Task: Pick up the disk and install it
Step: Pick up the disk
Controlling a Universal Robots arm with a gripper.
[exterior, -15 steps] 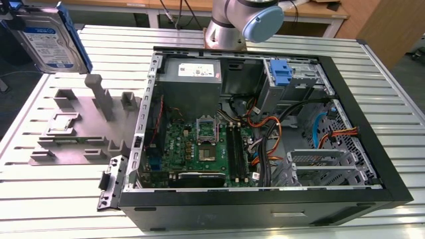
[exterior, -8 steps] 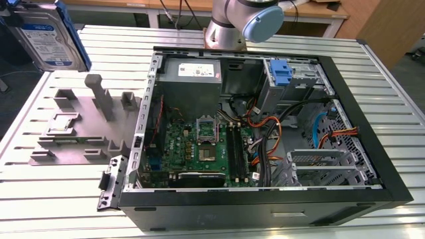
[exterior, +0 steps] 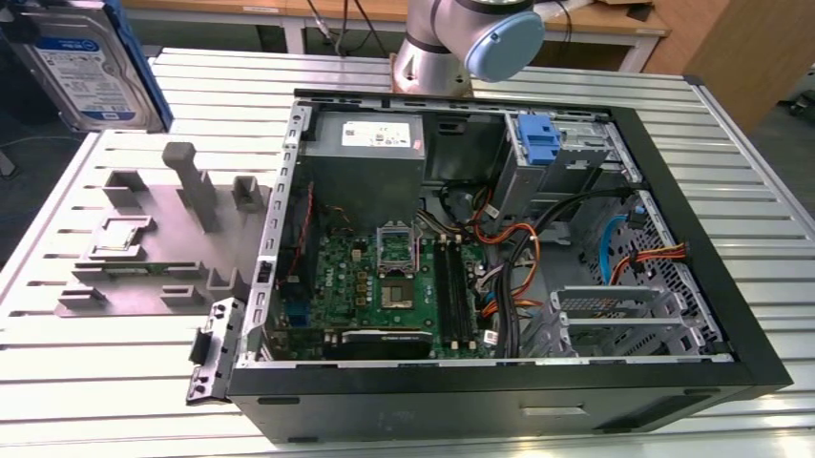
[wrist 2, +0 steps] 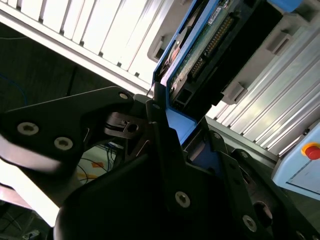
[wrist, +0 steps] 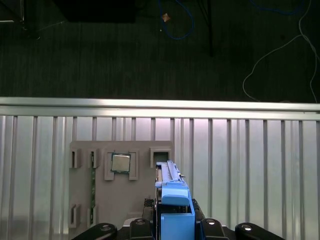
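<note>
The disk [exterior: 83,67], a silver-grey drive with a white-and-blue label in a bright blue carrier, hangs in the air at the exterior view's upper left, above the table's far corner. In both wrist views my gripper [wrist 2: 182,122] [wrist: 175,222] is shut on it, with the black fingers [wrist 2: 160,130] clamped on the carrier's end. The drive's green circuit board and connector side [wrist 2: 205,45] show in the second wrist view. In the first wrist view the disk [wrist: 172,195] is seen edge-on over the slatted table.
An open computer case [exterior: 713,286] lies on the slatted metal table [exterior: 713,124], with a blue bracket [exterior: 541,143] in its drive bay. A grey fixture plate [exterior: 166,239] beside it holds a chip [wrist: 120,162]. The arm's base [exterior: 440,57] stands behind the case.
</note>
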